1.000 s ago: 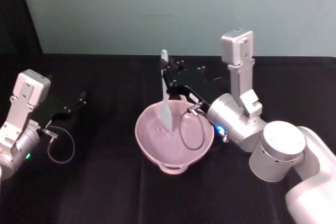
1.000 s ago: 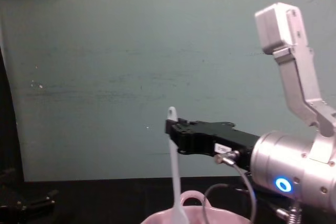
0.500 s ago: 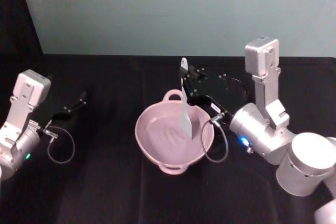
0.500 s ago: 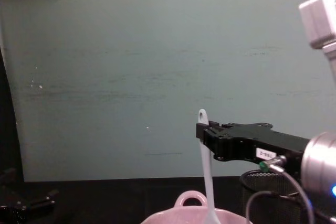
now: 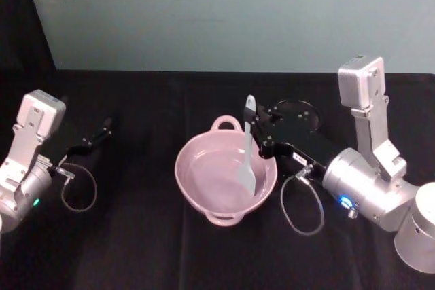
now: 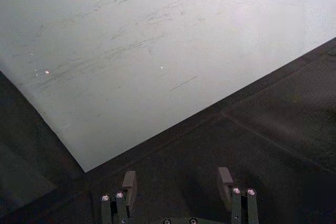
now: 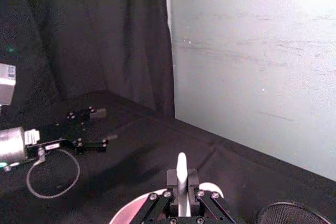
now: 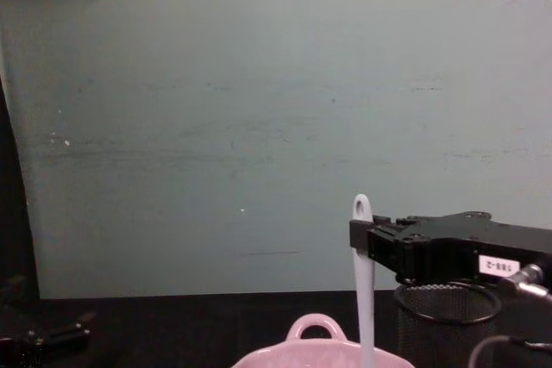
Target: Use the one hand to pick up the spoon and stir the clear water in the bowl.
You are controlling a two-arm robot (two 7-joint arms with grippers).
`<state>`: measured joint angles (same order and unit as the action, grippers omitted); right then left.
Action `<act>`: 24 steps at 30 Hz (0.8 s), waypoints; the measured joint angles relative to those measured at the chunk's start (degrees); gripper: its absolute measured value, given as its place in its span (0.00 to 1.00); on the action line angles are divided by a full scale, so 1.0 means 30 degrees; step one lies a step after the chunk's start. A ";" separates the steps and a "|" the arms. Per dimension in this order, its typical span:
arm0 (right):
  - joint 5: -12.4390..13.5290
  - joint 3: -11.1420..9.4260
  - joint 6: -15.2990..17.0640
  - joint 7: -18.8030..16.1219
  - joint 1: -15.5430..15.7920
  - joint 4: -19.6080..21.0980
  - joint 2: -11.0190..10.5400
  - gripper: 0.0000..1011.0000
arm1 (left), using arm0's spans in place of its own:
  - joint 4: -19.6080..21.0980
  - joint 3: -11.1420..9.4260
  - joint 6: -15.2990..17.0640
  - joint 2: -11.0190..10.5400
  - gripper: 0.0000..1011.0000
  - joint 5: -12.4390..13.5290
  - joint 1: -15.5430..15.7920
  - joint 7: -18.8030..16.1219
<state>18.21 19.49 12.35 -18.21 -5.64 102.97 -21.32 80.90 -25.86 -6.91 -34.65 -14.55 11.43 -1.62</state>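
We see the right gripper (image 5: 258, 132) clenched on the spoon (image 5: 247, 161), its jaws pinching the slim white handle a little below the small hole at the top end. From the jaws the spoon hangs nearly upright, a short stub of handle standing above them and the long rest of it dropping down into the bowl (image 5: 187, 174). The bowl sits directly under the jaws and slightly to their open side, its loop handle (image 5: 225, 123) on the far rim. The flat blade reaches down inside the pink wall on the side nearest the right arm. It seems to dip into the water (image 5: 214, 171), though we cannot make out the waterline on it with certainty. Behind the jaws, alongside the gripper's black body, stands a black mesh cup (image 8: 447, 329), close to the bowl but apart from it. The left gripper (image 6: 178, 184) is parked well away from the bowl over the black table (image 5: 136, 236), on the robot's left. Its jaws are released, the two fingers spread with nothing but dark cloth between them.
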 joint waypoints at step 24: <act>0.0399 -0.0061 -0.1615 -0.0196 0.0932 0.1427 -0.1092 0.11 | 0.0000 0.0001 0.0000 0.0000 1.00 0.0000 0.0000 -0.0001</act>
<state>19.41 19.31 7.50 -18.79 -2.84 107.25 -24.59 80.90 -25.86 -6.91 -34.65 -14.55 11.43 -1.62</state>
